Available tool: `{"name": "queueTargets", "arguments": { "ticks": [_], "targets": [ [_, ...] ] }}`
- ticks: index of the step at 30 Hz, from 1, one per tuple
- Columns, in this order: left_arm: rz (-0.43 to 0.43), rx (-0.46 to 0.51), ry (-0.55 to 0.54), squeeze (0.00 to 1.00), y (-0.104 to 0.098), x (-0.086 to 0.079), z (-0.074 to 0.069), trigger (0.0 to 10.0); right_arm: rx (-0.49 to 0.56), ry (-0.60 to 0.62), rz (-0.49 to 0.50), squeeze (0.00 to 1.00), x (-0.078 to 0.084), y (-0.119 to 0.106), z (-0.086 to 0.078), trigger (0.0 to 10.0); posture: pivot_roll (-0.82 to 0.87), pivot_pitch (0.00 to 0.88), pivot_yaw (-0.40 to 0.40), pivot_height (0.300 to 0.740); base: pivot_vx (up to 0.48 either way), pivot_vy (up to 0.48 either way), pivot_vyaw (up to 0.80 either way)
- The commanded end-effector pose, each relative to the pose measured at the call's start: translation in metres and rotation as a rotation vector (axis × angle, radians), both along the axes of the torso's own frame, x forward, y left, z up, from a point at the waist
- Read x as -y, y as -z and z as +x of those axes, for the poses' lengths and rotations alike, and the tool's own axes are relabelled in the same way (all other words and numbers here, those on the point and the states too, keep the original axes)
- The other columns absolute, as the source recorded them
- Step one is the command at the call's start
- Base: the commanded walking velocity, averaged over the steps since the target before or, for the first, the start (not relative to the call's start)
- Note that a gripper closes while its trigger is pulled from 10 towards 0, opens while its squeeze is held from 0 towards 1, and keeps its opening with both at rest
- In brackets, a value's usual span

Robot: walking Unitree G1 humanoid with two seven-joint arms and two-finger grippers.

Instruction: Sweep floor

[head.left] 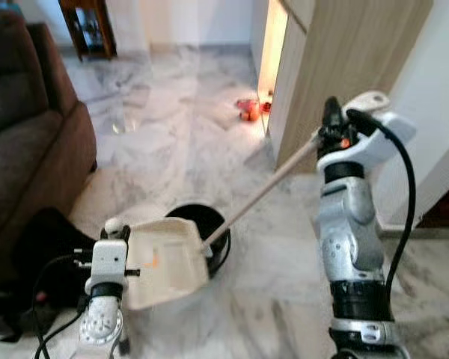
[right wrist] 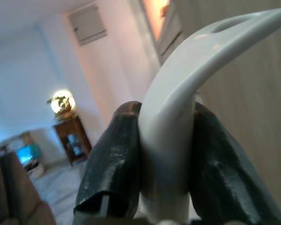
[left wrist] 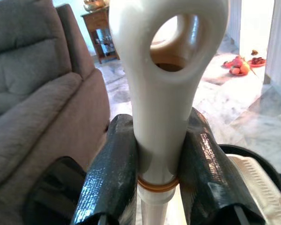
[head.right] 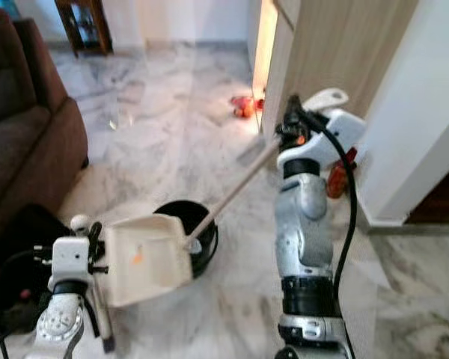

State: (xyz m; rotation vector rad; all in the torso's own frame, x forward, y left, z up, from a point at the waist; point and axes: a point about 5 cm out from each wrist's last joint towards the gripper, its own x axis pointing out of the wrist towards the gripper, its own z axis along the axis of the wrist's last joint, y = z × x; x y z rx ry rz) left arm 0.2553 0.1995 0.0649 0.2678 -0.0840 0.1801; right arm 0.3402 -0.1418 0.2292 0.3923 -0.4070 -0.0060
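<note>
Left pincer (left wrist: pixel 157 164) clamped on cream plastic broom handle (left wrist: pixel 166 70), at 7 o'clock | cream dustpan tray (head.left: pixel 165 262) tilted over round black bin (head.left: pixel 206 224) on grey-veined marble floor (head.left: pixel 179 127), centre | right pincer (right wrist: pixel 164 159) closed around white dustpan handle (head.left: pixel 266 187), at 2 o'clock | brown fabric sofa (head.left: pixel 22 149) at 9 o'clock.

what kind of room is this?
Likely a home living room: a brown sofa on the left, a polished marble floor, a small wooden side table at the far wall, and a tall wood-panelled cabinet on the right.
</note>
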Motion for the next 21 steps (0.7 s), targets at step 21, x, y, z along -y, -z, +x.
{"name": "queueTargets", "arguments": {
  "ticks": [21],
  "targets": [
    [0.032,0.041,-0.009,0.0,-0.0099,-0.0064,0.0016,10.0,0.057,-0.039,0.041,0.0,-0.011,-0.0135,-0.0011,10.0,0.17,0.062,-0.006,0.74,0.266,0.0,0.15]
  ]
}}
